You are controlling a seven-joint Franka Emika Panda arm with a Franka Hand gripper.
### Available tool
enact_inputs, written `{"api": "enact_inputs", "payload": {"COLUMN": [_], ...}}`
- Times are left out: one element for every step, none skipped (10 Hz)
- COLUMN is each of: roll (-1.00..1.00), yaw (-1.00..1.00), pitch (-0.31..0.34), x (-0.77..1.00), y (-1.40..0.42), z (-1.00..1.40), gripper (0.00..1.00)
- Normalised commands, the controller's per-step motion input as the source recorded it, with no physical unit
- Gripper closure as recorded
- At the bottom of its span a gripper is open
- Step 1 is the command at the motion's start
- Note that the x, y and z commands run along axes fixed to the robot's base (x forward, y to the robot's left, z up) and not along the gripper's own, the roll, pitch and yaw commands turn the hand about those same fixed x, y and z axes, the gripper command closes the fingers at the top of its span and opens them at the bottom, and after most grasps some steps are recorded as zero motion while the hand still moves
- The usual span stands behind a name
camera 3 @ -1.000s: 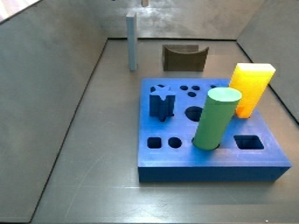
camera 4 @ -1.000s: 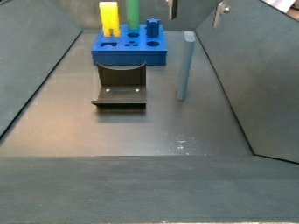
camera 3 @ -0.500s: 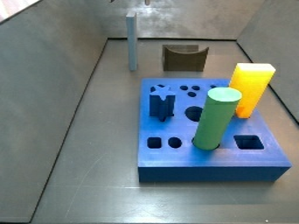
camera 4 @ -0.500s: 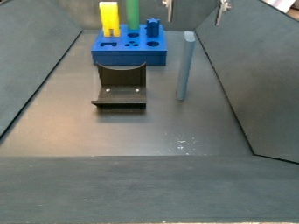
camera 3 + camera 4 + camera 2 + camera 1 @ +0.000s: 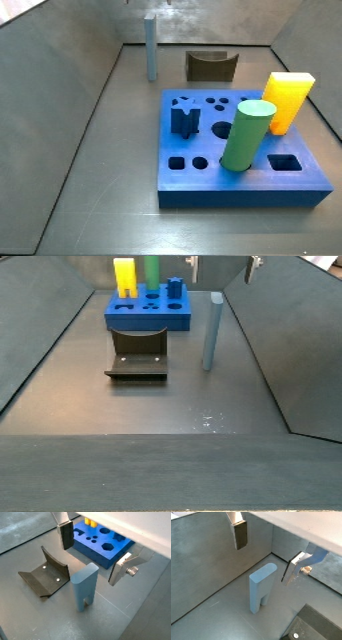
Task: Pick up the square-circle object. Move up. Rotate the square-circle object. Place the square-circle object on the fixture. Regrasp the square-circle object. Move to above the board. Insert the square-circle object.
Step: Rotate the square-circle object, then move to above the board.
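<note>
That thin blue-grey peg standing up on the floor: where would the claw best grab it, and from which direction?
Probably near its top, coming straight down. The square-circle object stands upright and free on the floor, apart from the fixture and the board. The gripper hangs open above it, a finger on each side, so closing on the two broad flat faces looks surest.

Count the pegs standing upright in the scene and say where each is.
4: square-circle object on the floor below the open gripper; green cylinder, yellow block and dark blue peg in the board.
</note>
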Motion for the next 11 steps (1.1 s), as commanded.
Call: {"api": "enact_inputs", "payload": {"roll": [-0.11,-0.1,-0.1,-0.09,-0.09,-0.08,-0.08,-0.07,-0.01,-0.01,-0.01], "yaw": [0.08,0.06,0.06,0.05,0.04,0.04,0.04,0.04,0.02,0.02,0.02], "pitch": [0.033,-0.01,-0.026,-0.046,-0.057,-0.063,-0.063,-0.052,0.074,0.06,0.034], "x": [0.01,0.02,0.02,0.01,0.01,0.01,0.01,0.0,-0.46,-0.45,-0.43], "y": [0.0,0.0,0.0,0.0,0.0,0.0,0.0,0.0,-0.01,-0.01,-0.01], "z": [-1.0,-1.0,-0.97,-0.75,-0.59,-0.38,-0.27,0.0,1.0,1.0,1.0], "gripper": [0.0,0.0,0.0,0.0,0.0,0.0,0.0,1.0,1.0,1.0,1.0]}}
